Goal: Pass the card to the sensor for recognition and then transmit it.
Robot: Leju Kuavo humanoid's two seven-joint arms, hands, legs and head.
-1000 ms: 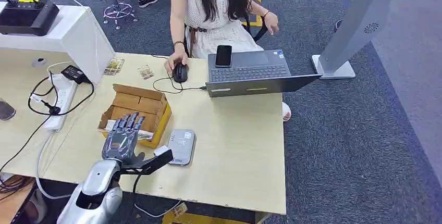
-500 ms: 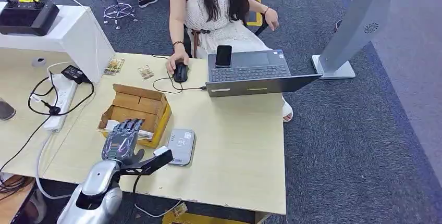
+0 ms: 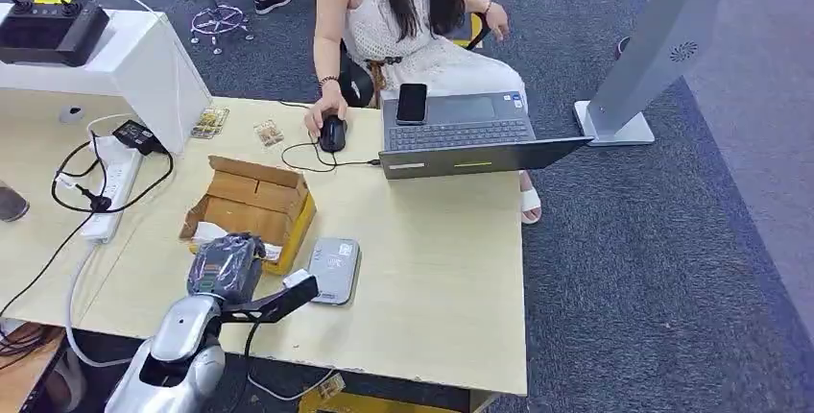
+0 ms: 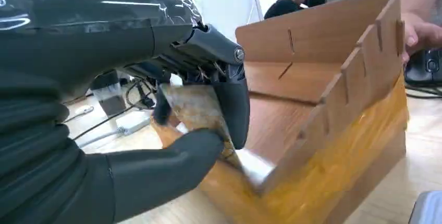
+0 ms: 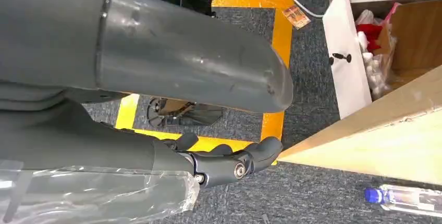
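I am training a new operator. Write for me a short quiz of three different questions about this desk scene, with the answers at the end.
1. True or false: the left hand is at the open cardboard box.
2. Multiple choice: what lies on the laptop? A) a black phone B) a water bottle C) a card reader
3. Fill in: in the left wrist view the thumb and fingers pinch a ____ at the box.

Key:
1. True.
2. A, the phone lies beside the keyboard.
3. Card. The grey card sensor lies on the table just beside the box.
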